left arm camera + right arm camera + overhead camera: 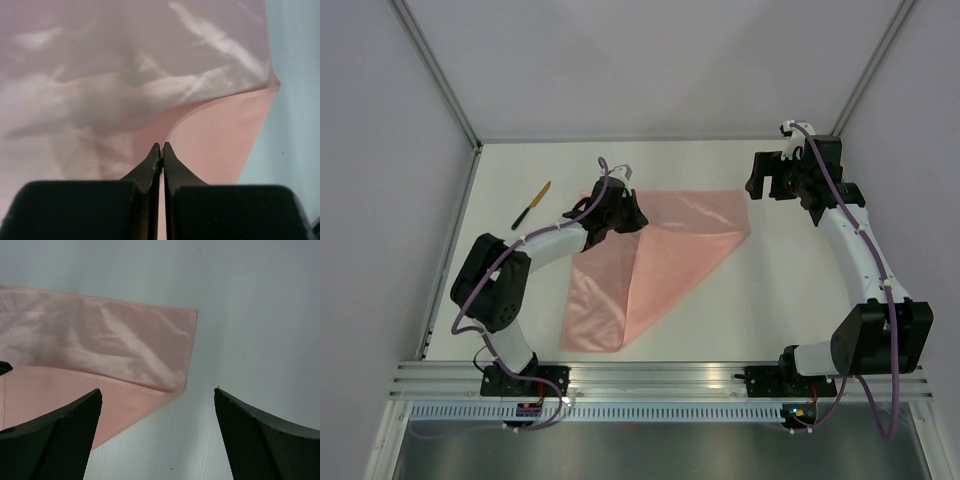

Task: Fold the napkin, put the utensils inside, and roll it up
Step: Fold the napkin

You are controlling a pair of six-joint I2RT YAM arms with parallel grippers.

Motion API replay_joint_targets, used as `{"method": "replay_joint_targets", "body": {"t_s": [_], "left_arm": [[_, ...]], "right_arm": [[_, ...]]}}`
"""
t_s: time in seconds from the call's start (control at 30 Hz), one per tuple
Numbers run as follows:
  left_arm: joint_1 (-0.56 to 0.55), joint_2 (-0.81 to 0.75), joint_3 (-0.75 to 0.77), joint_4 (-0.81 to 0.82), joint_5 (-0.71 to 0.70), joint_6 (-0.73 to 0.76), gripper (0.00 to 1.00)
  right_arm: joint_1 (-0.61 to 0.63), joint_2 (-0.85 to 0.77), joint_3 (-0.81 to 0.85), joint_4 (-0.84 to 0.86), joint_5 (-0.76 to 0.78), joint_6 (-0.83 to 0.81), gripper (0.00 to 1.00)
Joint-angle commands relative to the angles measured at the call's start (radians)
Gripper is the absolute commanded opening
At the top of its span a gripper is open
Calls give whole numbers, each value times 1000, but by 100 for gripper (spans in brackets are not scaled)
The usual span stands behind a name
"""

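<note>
My left claw (161, 148) clamps the napkin (665, 250) by its front-right corner; my right claw (157, 390) hangs apart near its back-right corner.

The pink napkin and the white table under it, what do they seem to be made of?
The napkin looks like thin fabric, possibly synthetic, with a slight satin sheen: its soft creases catch pale highlights. The table looks like smooth matte white board, perhaps laminate or plastic; no grain shows.
</note>
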Motion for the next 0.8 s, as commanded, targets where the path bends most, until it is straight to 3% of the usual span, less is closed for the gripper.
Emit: {"method": "replay_joint_targets", "body": {"t_s": [0.0,0.33,0.77], "left_arm": [[83,-49,15,-37,57,-34,2],[240,14,79,-82,120,-20,2],[329,103,209,-138,164,-13,2]], "right_arm": [[2,13,26,-21,-7,20,98],[3,19,25,-26,-22,19,98],[3,16,26,-26,-26,17,98]]}}
